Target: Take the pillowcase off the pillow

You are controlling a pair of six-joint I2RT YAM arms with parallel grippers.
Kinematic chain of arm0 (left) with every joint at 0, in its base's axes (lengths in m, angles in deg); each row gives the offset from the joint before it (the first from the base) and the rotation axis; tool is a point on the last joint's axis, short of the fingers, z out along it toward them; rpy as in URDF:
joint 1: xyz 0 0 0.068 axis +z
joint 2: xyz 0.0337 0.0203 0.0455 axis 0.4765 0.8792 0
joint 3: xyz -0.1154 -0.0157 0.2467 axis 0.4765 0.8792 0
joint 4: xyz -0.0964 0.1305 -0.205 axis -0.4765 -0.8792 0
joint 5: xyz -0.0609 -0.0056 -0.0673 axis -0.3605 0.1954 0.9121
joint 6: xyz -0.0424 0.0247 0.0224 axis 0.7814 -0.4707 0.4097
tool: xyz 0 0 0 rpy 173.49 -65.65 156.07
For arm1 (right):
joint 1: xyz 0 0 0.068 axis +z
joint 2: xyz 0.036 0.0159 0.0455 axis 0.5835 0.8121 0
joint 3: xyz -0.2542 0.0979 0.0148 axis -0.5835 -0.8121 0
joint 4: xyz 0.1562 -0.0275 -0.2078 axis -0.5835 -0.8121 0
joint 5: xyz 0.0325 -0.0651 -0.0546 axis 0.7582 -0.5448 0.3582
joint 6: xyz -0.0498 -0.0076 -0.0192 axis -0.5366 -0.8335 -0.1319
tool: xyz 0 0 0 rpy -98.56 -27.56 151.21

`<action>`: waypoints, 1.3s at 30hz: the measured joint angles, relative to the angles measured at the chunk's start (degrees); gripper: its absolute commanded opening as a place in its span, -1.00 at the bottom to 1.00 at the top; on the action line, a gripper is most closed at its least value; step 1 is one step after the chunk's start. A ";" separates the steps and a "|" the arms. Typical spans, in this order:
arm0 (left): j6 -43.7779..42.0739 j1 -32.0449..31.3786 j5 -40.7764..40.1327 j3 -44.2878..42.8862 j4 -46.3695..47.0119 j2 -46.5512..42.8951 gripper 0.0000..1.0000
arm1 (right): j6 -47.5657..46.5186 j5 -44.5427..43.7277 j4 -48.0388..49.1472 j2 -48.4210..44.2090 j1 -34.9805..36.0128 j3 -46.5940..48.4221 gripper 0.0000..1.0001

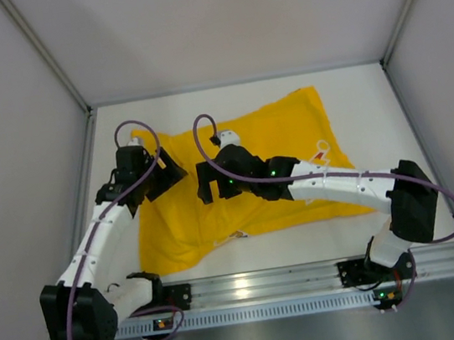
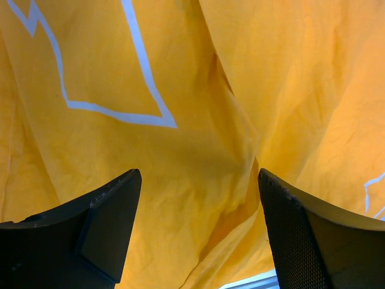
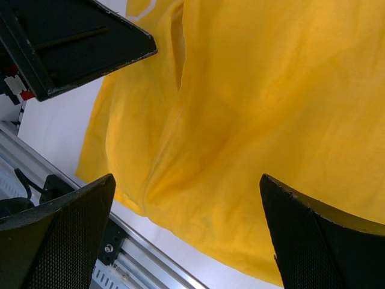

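The yellow pillowcase (image 1: 289,127) lies spread and wrinkled over the middle of the white table. No cream pillow shows in any view. My left gripper (image 1: 166,177) is open over the case's left part. In the left wrist view its gripper (image 2: 198,173) stands open just above creased yellow fabric (image 2: 180,72) with pale blue printed lines, holding nothing. My right gripper (image 1: 210,185) is open over the case's middle, close to the left one. In the right wrist view its gripper (image 3: 187,177) stands wide open above the case's near edge (image 3: 271,90), empty.
The white table (image 1: 369,99) is bounded by grey walls left, right and behind. An aluminium rail (image 1: 310,277) runs along the near edge and shows in the right wrist view (image 3: 150,265). The left gripper's black body (image 3: 72,42) is close to the right one.
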 measured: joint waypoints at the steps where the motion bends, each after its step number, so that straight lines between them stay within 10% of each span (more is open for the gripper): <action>1: -0.02 0.00 0.07 -0.46 0.02 0.83 0.65 | 0.09 0.00 0.00 0.00 0.00 0.00 0.99; 9: -0.04 -0.48 1.07 -2.84 1.38 6.05 0.54 | 0.13 -0.11 0.00 0.00 0.00 0.00 0.99; 17: -0.61 -0.74 0.76 -2.71 2.03 6.16 -0.18 | 0.11 -0.11 0.00 0.00 0.00 0.00 0.99; 22: -1.55 -0.79 0.24 -1.14 2.32 5.51 -0.24 | 0.13 -0.04 0.07 0.87 0.00 0.68 0.99; 26: -1.81 -0.79 -0.31 -0.02 2.49 5.51 -0.97 | 0.13 0.17 0.31 2.27 0.00 0.79 0.99; 39: -2.21 -0.79 -1.18 5.05 1.92 -5.35 -1.00 | 1.64 -3.26 -2.38 15.21 0.02 13.97 0.77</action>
